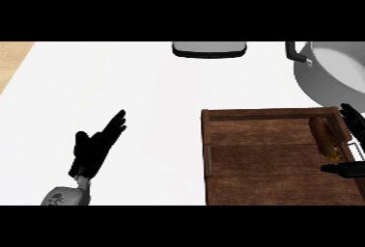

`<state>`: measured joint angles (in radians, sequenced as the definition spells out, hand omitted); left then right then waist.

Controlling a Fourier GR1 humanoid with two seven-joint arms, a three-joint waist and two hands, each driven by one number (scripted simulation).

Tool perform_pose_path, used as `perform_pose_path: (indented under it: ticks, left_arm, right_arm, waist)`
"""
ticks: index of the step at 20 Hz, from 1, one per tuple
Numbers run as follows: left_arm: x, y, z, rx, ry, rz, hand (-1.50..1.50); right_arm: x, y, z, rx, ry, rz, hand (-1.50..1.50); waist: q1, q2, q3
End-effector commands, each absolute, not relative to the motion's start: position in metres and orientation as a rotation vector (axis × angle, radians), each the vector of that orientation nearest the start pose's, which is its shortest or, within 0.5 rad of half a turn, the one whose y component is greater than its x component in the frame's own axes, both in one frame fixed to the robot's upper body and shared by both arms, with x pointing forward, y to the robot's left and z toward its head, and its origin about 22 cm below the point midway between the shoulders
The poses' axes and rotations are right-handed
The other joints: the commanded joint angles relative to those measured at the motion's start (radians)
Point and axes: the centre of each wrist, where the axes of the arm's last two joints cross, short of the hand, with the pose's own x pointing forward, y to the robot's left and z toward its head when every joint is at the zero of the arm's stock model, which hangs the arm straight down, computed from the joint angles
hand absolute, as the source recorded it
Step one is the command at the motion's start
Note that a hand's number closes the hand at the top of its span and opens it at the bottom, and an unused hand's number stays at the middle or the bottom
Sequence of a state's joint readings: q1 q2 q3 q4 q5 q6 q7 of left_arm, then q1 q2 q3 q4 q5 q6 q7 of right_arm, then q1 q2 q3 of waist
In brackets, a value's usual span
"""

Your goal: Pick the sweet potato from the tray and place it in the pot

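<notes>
The sweet potato (324, 137), orange-brown and elongated, lies near the right end of the brown wooden tray (271, 154). My right hand (352, 120) enters at the view's right edge. Its fingers stand just right of the potato's upper end, its thumb (342, 169) sits below the potato's lower end, and it is open around the potato, not closed on it. The grey pot (335, 72) stands beyond the tray at the top right, partly cut off by the edge. My left hand (96, 144) rests open over the white counter at lower left, fingers pointing up and right.
A dark grey flat object (210, 49) sits at the counter's far edge, top centre. The pot's handle (296, 53) points left. A strip of wooden floor (13, 58) shows at top left. White counter (128, 82) spreads left of the tray.
</notes>
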<state>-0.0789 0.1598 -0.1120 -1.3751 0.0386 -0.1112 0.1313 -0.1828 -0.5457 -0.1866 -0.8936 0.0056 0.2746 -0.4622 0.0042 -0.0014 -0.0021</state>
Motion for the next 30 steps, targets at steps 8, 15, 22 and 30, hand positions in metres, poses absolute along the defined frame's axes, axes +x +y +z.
perform_pose_path:
  ticks: [8, 15, 22, 30]
  left_arm:
    - [0.246, 0.242, -0.018, -0.055, -1.297, -0.297, 0.0]
    - [0.262, 0.234, -0.015, -0.07, -1.297, -0.288, 0.0]
    - [0.262, 0.225, -0.013, -0.105, -1.306, -0.295, 0.0]
    - [0.26, 0.228, -0.016, -0.11, -1.305, -0.304, 0.0]
  right_arm:
    - [0.247, -0.444, -0.061, -0.234, -1.59, 0.355, 1.5]
    - [0.238, -0.524, 0.003, -0.079, -1.604, 0.33, 1.5]
    - [0.227, -0.561, 0.049, -0.074, -1.611, 0.352, 1.5]
    - [0.228, -0.578, 0.092, -0.193, -1.71, 0.402, 1.5]
  waist:
    - [0.009, 0.004, 0.004]
    - [0.027, 0.023, 0.009]
    - [0.034, 0.036, 0.024]
    - [0.044, 0.032, 0.024]
